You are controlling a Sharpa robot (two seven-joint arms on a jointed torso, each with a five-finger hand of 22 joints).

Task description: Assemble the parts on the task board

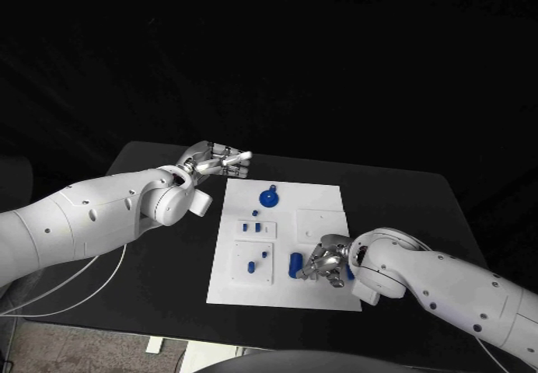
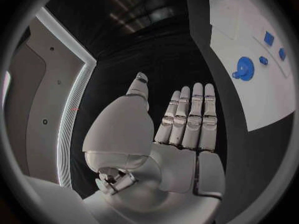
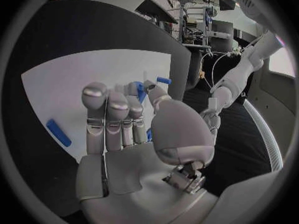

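A: Right hand (image 1: 326, 263) is down over the near edge of the task board (image 1: 319, 194), fingers curled in among the blue pieces there. Is it gripping one?

B: Can't tell. In the right wrist view there's blue showing just past its fingertips (image 3: 138, 92), but whether it's pinched or merely behind them isn't clear.

A: And the left hand (image 1: 213, 162)?

B: Off the board's far left corner, over bare black table (image 1: 157, 264). Fingers straight and side by side, thumb apart, holding nothing.

A: Parts?

B: A round blue part (image 1: 269, 199) with a stem sits at the far end of the board. Small blue pegs (image 1: 253, 227) stand in a raised square mid-left, and a blue bar (image 1: 295, 264) lies near the right hand.

A: How will they handle?

B: Light, stiff plastic by the look, smooth, likely slippery between metal fingers. I'd pinch the bar across its narrow sides at mid-length; the round one by its stem.
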